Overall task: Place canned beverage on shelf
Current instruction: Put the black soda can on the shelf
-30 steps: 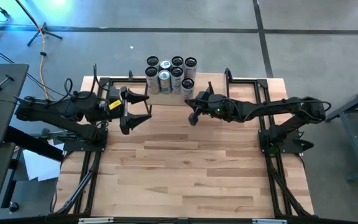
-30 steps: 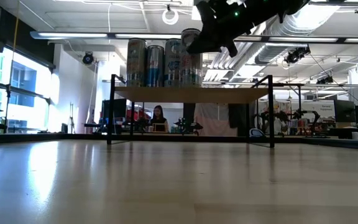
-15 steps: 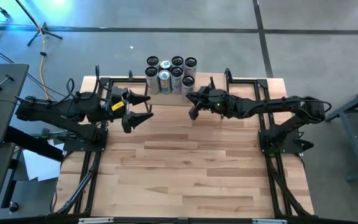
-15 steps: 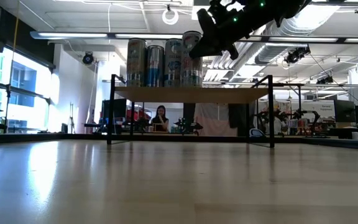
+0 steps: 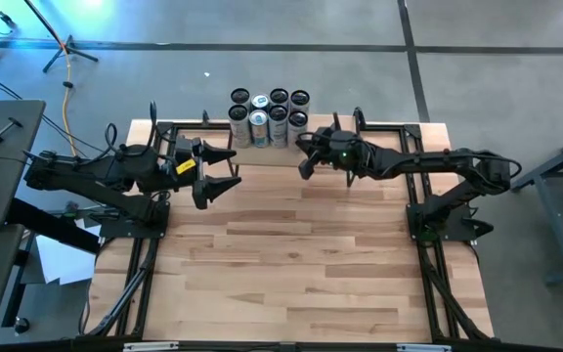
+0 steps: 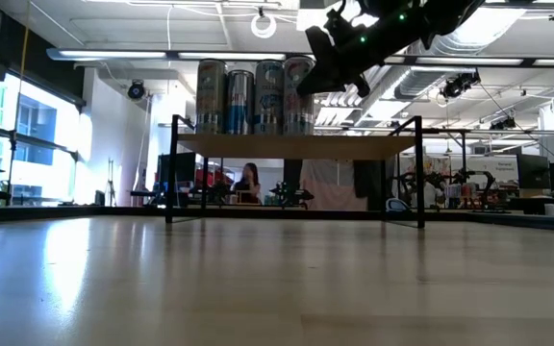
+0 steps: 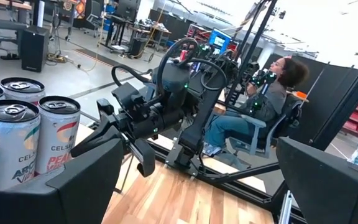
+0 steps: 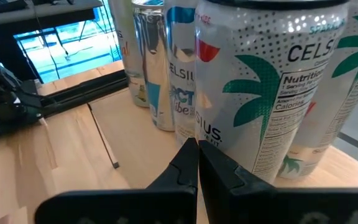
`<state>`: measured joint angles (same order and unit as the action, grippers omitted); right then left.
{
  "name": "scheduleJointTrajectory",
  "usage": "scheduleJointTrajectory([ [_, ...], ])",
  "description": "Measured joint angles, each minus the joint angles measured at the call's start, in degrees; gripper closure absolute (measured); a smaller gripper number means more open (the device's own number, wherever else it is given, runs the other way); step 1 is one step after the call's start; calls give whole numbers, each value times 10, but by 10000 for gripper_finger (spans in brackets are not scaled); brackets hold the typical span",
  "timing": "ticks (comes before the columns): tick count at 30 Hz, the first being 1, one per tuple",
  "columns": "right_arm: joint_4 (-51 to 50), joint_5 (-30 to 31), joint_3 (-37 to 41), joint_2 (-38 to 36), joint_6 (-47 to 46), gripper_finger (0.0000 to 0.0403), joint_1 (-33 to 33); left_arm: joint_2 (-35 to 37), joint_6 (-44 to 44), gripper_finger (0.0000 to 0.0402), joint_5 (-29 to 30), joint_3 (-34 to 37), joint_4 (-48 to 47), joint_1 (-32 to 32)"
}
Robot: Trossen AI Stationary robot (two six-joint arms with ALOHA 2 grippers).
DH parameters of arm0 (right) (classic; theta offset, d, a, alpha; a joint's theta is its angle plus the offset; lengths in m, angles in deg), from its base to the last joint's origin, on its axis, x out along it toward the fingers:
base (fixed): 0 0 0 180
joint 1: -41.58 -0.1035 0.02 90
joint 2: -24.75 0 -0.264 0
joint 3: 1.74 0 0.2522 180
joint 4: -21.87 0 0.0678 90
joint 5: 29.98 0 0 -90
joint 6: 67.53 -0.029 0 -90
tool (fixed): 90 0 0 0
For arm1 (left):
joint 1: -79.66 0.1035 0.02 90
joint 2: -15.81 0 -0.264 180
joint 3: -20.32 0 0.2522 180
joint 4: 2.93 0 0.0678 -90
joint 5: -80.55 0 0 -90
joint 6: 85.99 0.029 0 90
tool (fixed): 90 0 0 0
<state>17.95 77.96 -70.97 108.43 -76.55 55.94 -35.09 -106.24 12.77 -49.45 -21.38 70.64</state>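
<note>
Eight or so cans (image 5: 269,117) stand packed together in a cluster at the left end of the shelf (image 5: 301,156) — upright, touching one another, none lying on the table (image 5: 301,264) below it. In the low view they show as a tight row on the raised board, over its left leg.

At the cluster's near right corner is the right gripper (image 5: 304,166), its two fingers pressed together with nothing between them. From its own wrist camera the closed tips point at the foot of the nearest white palm-printed can (image 8: 278,87), close to it; whether they touch it I cannot tell. The left gripper (image 5: 221,168) hangs over the table just in front of the shelf's left end, its fingers spread wide and empty.

By the look of it the placing is done and what remains is tidying or pulling clear. If the closed tips are to nudge that corner can into line, the push should be low on the can's wall and slow — a high push could tip it into its neighbours, and the group sits close to the board's far edge. If the arm is to leave, it should draw straight back toward the table's middle before turning, so the wrist does not sweep the cans.
</note>
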Motion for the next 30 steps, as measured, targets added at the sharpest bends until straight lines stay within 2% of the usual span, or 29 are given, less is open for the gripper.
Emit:
scheduleJointTrajectory([
  [15,8,-46,0,0,5,403,29,0,10,9,11,0,0,0],
  [30,8,-49,0,0,19,403,40,0,10,9,12,0,0,0],
])
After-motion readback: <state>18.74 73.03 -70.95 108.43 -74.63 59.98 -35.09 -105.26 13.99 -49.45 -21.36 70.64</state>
